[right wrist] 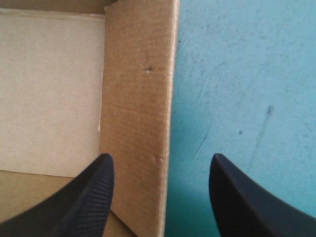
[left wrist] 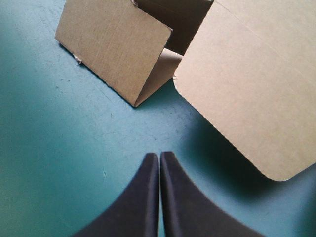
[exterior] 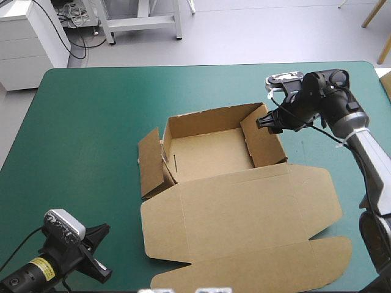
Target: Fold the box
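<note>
The brown box (exterior: 214,152) sits mid-table as an open tray. Its far wall stands up, its right wall (exterior: 264,139) leans inward, and its left flap (exterior: 149,163) splays outward. The lid (exterior: 244,213) lies flat toward the near edge. My right gripper (exterior: 269,124) hovers open at the right wall's far top corner. In the right wrist view this gripper (right wrist: 161,158) straddles the wall's upper edge (right wrist: 138,98), with the box floor (right wrist: 49,89) on one side. My left gripper (exterior: 101,237) rests shut near the front left corner; its wrist view (left wrist: 159,159) faces the left flap (left wrist: 116,47) and the lid's rounded corner (left wrist: 252,84).
The lid's near tabs (exterior: 263,268) reach almost to the table's front edge. The table's right edge (exterior: 382,82) runs just behind the right arm. Teal-green cover (exterior: 85,122) stretches left of and beyond the box.
</note>
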{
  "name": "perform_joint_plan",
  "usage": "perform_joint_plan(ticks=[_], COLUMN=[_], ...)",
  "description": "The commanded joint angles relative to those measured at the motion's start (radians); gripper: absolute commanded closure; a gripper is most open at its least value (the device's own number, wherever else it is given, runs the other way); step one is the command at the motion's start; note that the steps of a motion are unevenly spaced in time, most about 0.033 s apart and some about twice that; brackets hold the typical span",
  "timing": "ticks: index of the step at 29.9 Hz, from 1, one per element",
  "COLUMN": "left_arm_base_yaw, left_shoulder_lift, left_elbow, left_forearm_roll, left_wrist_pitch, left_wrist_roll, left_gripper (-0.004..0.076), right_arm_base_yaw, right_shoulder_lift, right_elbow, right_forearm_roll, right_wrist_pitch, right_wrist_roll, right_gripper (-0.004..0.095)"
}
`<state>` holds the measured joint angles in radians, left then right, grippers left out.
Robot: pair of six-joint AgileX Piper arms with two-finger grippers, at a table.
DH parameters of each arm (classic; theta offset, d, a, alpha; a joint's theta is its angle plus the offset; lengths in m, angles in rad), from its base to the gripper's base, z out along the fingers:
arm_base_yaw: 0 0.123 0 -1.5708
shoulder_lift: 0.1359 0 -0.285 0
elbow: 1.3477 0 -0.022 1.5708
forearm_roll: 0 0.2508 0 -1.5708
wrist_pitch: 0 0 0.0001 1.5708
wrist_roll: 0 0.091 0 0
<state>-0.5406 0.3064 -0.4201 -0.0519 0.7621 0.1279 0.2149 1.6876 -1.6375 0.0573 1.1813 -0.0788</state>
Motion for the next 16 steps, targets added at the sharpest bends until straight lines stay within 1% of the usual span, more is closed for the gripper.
perform_joint_plan(ticks=[1, 7, 9, 10, 12, 14, 16], left_arm_base_yaw=[0.001, 0.001, 0.001, 0.001, 0.001, 0.001, 0.001], left_shoulder_lift=[0.012, 0.012, 0.012, 0.012, 0.012, 0.012, 0.012], left_elbow=[-0.028, -0.028, -0.028, -0.028, -0.028, -0.028, -0.028], left_forearm_roll=[-0.013, -0.013, -0.013, -0.013, -0.013, -0.013, -0.013], left_wrist_pitch=[-0.063, -0.063, -0.063, -0.063, -0.063, -0.063, -0.065], left_wrist_roll=[0.001, 0.001, 0.001, 0.001, 0.001, 0.001, 0.001], left_gripper=[0.0731, 0.0731, 0.0731, 0.0731, 0.0731, 0.0731, 0.0731], right_arm_base_yaw=[0.001, 0.001, 0.001, 0.001, 0.001, 0.001, 0.001], right_shoulder_lift=[0.016, 0.116, 0.135, 0.143, 0.152, 0.152, 0.152], right_elbow=[-0.012, -0.012, -0.012, -0.012, -0.012, -0.012, -0.012], right_forearm_roll=[-0.002, 0.003, 0.003, 0.003, 0.003, 0.003, 0.000], right_wrist_pitch=[-0.033, -0.031, -0.031, -0.031, -0.035, -0.040, -0.042], right_wrist_roll=[0.004, 0.023, 0.038, 0.043, 0.043, 0.043, 0.043], right_gripper=[0.0371, 0.0375, 0.0394, 0.0427, 0.0525, 0.0669, 0.0843])
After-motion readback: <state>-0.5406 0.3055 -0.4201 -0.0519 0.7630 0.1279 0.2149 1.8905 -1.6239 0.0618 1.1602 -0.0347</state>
